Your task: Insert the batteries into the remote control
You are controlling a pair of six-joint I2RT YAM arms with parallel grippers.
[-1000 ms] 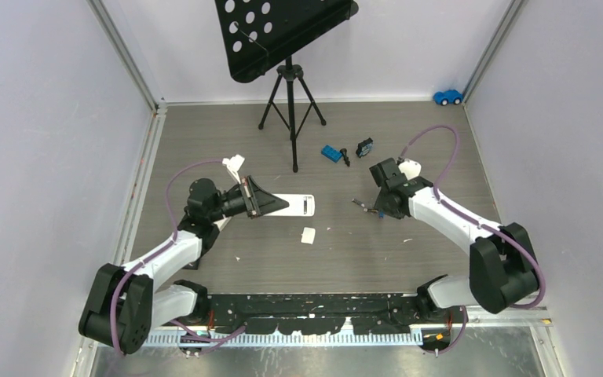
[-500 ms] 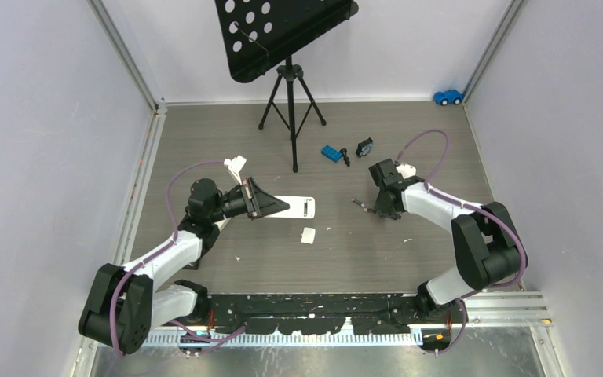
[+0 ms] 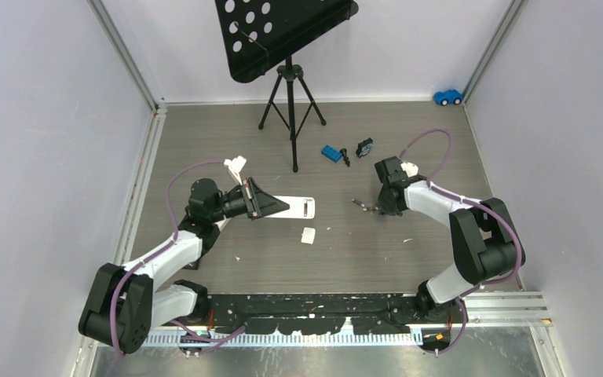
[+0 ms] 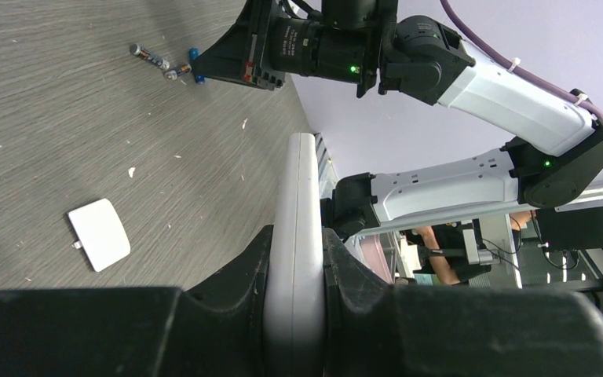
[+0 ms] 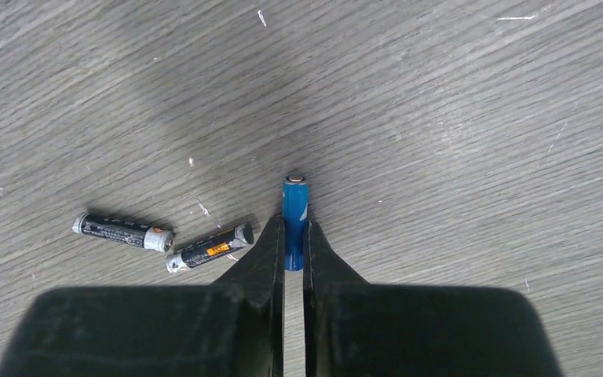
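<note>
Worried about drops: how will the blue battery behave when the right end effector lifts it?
The blue battery is a smooth round cell pinched near one end by the right end effector, so it may pivot or slip. Dropped, it would likely roll. It looks stiff.

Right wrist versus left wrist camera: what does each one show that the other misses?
Right wrist only: a close look at the right gripper pinching the blue battery. Left wrist only: the remote clamped edge-on in the left gripper, and the white battery cover lying on the table. Both: the two dark batteries lying loose beside the right gripper.
</note>
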